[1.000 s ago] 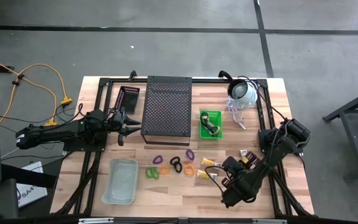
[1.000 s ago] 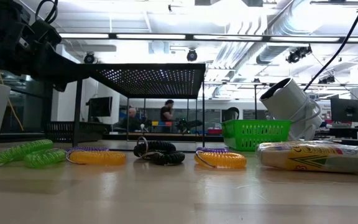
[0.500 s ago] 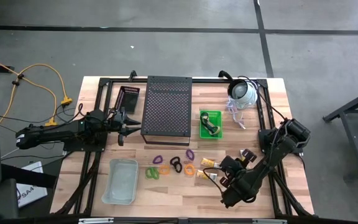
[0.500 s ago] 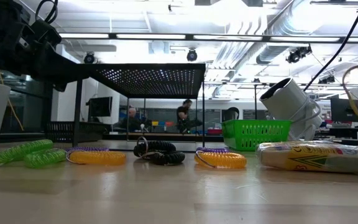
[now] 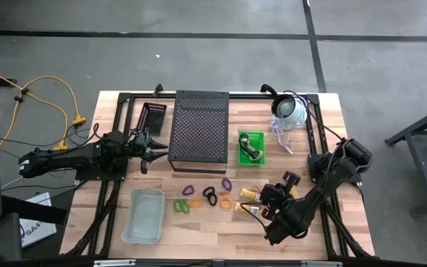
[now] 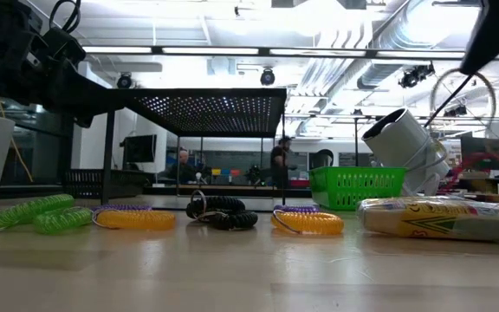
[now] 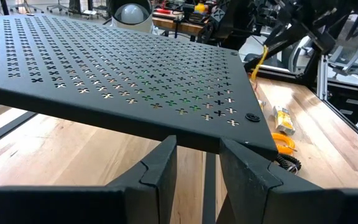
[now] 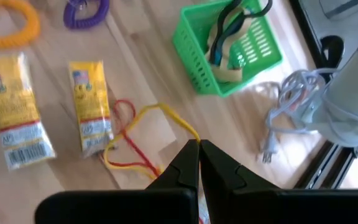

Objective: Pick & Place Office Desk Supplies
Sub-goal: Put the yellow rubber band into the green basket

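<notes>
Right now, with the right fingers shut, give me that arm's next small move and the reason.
Probably swing the right gripper, fingers shut, toward the green basket. Yellow and red rubber bands trail from its fingers, and in the low view they seem to hang clear of the table. The basket already holds band-like items, so it looks like the drop spot.

Left arm waiting, right arm working low.
The left gripper is reaching sideways across the table, fingers parted; the right gripper is hanging over the right-middle of the table, jaws pressed together.
</notes>
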Controlling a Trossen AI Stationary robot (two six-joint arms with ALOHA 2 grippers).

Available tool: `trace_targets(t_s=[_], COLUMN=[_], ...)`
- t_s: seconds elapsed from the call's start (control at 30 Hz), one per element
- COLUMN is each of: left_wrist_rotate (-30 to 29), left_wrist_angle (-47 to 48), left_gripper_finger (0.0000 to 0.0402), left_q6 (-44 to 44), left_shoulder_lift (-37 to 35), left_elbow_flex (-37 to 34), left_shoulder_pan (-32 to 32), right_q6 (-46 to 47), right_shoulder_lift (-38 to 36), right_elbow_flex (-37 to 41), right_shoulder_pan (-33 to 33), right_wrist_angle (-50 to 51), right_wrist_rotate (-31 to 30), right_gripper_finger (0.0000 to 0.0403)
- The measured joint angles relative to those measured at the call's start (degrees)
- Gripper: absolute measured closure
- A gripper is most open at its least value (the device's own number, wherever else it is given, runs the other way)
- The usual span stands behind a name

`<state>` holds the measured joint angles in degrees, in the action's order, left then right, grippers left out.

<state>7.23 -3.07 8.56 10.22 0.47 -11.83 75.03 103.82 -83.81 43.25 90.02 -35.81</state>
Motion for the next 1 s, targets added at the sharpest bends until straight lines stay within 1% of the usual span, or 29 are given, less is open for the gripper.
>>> trace_targets(t_s=[0.27,0.4,0.6,0.67,0.83,1.0], left_wrist_rotate=[0.0,0.0,0.0,0.0,0.0,0.0], left_wrist_angle=[0.0,0.0,0.0,0.0,0.0,0.0], left_gripper_finger=[0.0284,0.0284,0.0284,0.0284,0.0284,0.0284], left_q6=[0.0,0.0,0.0,0.0,0.0,0.0], left_shoulder_lift=[0.0,0.0,0.0,0.0,0.0,0.0], left_elbow_flex=[0.0,0.0,0.0,0.0,0.0,0.0], left_shoulder_pan=[0.0,0.0,0.0,0.0,0.0,0.0], right_q6=[-4.6,-4.9,-6.6,-7.3,-8.7,-9.5], right_shoulder_lift=[-0.7,-1.3,-1.3,-1.3,-1.3,-1.3], right_elbow_flex=[0.0,0.0,-0.1,-0.1,-0.1,-0.1], right_shoulder_pan=[-1.3,-1.4,-1.7,-2.4,-5.6,-10.5], right_wrist_angle=[0.0,0.0,0.0,0.0,0.0,0.0], right_wrist_rotate=[-0.1,-0.6,-6.0,-6.8,-10.9,-14.9], right_gripper_finger=[0.0401,0.0401,0.0401,0.0401,0.0401,0.0401])
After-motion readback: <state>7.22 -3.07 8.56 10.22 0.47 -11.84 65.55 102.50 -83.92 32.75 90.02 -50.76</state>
